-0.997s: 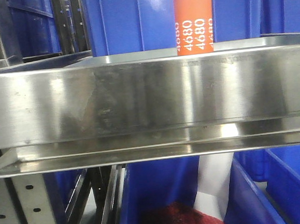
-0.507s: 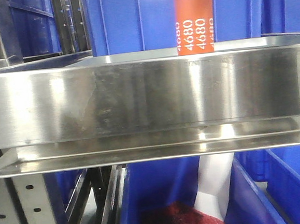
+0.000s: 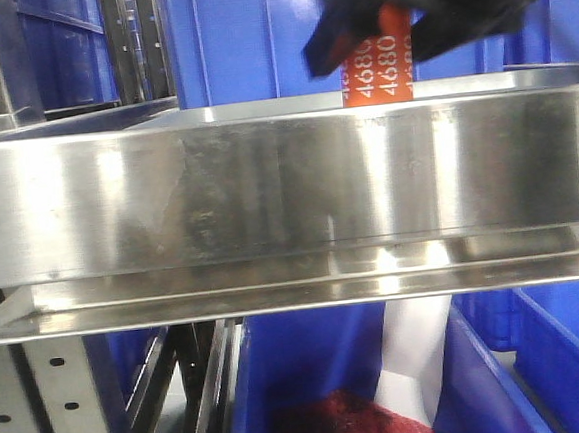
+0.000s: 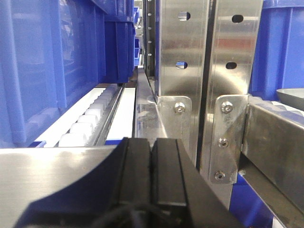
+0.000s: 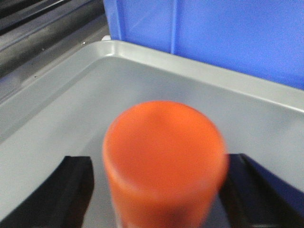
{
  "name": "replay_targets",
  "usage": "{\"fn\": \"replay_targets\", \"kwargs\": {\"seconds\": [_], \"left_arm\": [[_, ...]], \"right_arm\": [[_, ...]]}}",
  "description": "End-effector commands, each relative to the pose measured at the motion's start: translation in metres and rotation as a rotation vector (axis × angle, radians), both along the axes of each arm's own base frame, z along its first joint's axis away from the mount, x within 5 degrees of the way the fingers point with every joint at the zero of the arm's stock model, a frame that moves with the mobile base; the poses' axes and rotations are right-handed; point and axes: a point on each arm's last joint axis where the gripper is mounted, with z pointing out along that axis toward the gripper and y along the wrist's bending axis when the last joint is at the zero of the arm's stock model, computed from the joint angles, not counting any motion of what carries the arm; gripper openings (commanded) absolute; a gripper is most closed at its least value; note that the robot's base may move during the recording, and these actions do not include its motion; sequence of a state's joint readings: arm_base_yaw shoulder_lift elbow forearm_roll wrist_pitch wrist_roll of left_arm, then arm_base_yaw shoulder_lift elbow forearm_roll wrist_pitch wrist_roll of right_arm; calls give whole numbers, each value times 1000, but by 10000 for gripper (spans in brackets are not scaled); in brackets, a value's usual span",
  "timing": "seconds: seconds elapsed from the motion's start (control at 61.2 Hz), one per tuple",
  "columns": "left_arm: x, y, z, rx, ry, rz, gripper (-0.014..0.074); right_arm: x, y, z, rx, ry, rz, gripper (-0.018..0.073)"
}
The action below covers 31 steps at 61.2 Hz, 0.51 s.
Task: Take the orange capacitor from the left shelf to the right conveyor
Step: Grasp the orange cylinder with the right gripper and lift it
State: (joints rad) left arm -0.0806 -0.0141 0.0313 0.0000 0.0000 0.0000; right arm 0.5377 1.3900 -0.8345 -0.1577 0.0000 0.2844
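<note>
Right wrist-mounted view looks down at a slant on the work. The right gripper (image 5: 164,192) straddles the orange capacitor (image 5: 164,147), with one dark finger (image 5: 71,190) showing on each side of it. The jaws stand open, wider than the cylinder, and grip nothing yet; the picture is too blurred for us to say whether either finger brushes the side. We judge that this spread is what lets the fingers drop around the flat top before they squeeze.

The capacitor stands upright on the shelf (image 5: 61,99), towards its right end and close in front of a blue bin (image 3: 236,40). From the front camera, the tall shiny lip hides the cylinder's foot. That is probably why the gripper comes in from above and not from the front.

The left gripper (image 4: 152,161) has its two black pads pressed together with nothing between them. It sits low by the perforated uprights (image 4: 185,71) and a roller track (image 4: 85,128), well apart from the capacitor. We read it as parked out of the way, leaving the pick to the arm nearer the drop-off.

We cannot see the conveyor in any view, so the whole carry remains to be done.
</note>
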Motion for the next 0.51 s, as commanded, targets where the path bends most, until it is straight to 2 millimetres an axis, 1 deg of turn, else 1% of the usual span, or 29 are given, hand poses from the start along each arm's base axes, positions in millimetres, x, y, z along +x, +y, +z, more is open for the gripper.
{"fn": "replay_targets", "kwargs": {"seconds": [0.0,0.065,0.082,0.114,0.147,0.18,0.229,0.311,0.392,0.441,0.49], "left_arm": [[-1,0,9,-12,-84,-5,-105],[-1,0,9,-12,-84,-5,-105],[-1,0,9,-12,-84,-5,-105],[-1,0,9,-12,-84,-5,-105],[-1,0,9,-12,-84,-5,-105],[-1,0,9,-12,-84,-5,-105],[-1,0,9,-12,-84,-5,-105],[-1,0,9,-12,-84,-5,-105],[-1,0,9,-12,-84,-5,-105],[-1,0,9,-12,-84,-5,-105],[-1,0,9,-12,-84,-5,-105]], "right_arm": [[5,6,22,80,-123,19,335],[5,5,20,65,-101,16,64],[5,5,19,63,-97,14,15],[5,5,19,66,-93,12,74],[4,5,21,69,-99,12,98],[3,4,23,72,-105,12,92],[-1,4,29,81,-118,18,46],[-11,0,43,99,-150,23,56],[-28,-8,59,120,-187,29,56],[-40,-16,69,129,-205,25,56],[-52,-24,74,131,-211,20,56]]}}
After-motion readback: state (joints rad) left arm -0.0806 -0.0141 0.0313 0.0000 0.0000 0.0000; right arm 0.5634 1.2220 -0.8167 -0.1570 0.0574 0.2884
